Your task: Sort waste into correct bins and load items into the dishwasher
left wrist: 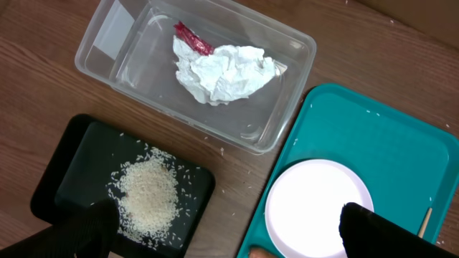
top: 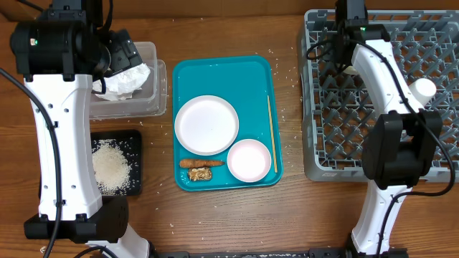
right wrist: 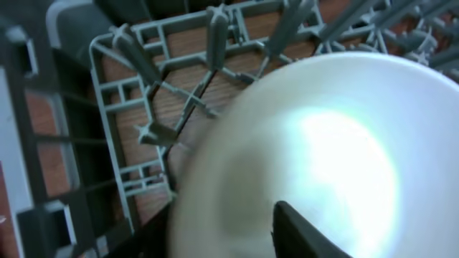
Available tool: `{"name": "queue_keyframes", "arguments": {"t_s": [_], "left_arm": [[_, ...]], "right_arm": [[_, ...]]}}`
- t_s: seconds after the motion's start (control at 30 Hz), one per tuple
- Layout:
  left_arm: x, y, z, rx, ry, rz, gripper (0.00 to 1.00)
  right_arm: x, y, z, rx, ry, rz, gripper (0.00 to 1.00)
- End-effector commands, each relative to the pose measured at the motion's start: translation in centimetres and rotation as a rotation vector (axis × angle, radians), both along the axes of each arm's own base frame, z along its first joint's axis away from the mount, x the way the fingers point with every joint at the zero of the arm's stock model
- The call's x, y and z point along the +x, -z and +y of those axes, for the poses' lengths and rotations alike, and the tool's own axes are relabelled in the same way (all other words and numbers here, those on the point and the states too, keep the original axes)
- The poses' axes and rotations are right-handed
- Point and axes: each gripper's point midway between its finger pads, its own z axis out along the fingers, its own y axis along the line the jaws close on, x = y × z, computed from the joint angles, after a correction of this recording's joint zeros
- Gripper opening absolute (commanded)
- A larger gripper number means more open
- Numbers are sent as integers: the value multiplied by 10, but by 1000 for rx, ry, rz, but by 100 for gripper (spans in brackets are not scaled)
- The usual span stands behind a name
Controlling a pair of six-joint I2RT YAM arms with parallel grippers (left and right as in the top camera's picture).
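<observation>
My left gripper is open and empty, high above the clear tub. The clear tub holds the crumpled white napkin and the red wrapper. The black tray holds the loose rice. The flat plate, a small bowl and the carrot-like stick with the brown chunk lie on the teal tray. My right gripper is closing on a white bowl over the far left part of the grey rack. A small white cup stands in the rack.
A thin wooden stick lies along the teal tray's right side. Stray rice grains are scattered on the wooden table around the trays. The right arm reaches across the rack.
</observation>
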Motion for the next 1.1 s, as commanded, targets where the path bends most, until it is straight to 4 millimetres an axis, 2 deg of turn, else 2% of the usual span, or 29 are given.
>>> {"name": "queue_keyframes", "arguments": {"t_s": [0.0, 0.03, 0.07, 0.17, 0.23, 0.3, 0.43, 0.47, 0.5, 0.6, 0.67, 0.83, 1.0, 1.07], "left_arm": [[1, 3, 2, 13, -5, 11, 100], [1, 3, 2, 13, -5, 11, 100], [1, 3, 2, 13, -5, 11, 100], [1, 3, 2, 13, -5, 11, 100], [1, 3, 2, 13, -5, 11, 100], [1, 3, 2, 13, -5, 11, 100], [1, 3, 2, 13, -5, 11, 100], [1, 3, 2, 13, -5, 11, 100], [1, 3, 2, 13, -5, 11, 100], [1, 3, 2, 13, -5, 11, 100], [1, 3, 2, 13, -5, 11, 100], [1, 3, 2, 13, -5, 11, 100], [1, 3, 2, 13, -5, 11, 100], [1, 3, 2, 13, -5, 11, 100]], "right_arm": [[0, -20, 0, 4, 33, -29, 12], [-1, -26, -2, 12, 53, -32, 6], [-2, -33, -3, 19, 61, -36, 4], [-3, -66, -9, 72, 97, -79, 4], [-2, -92, -6, 172, 69, -119, 4], [1, -114, 0, 329, 11, -167, 4], [5, -153, 12, 725, -239, -272, 4], [3, -166, 10, 891, -346, -324, 4], [3, -169, 7, 954, -386, -346, 4], [2, -164, -6, 1063, -442, -378, 4], [3, -153, -11, 1124, -471, -384, 4], [5, -128, -7, 1256, -529, -360, 4], [12, -97, -7, 1317, -456, -293, 4], [14, -92, -12, 1306, -417, -283, 4]]}}
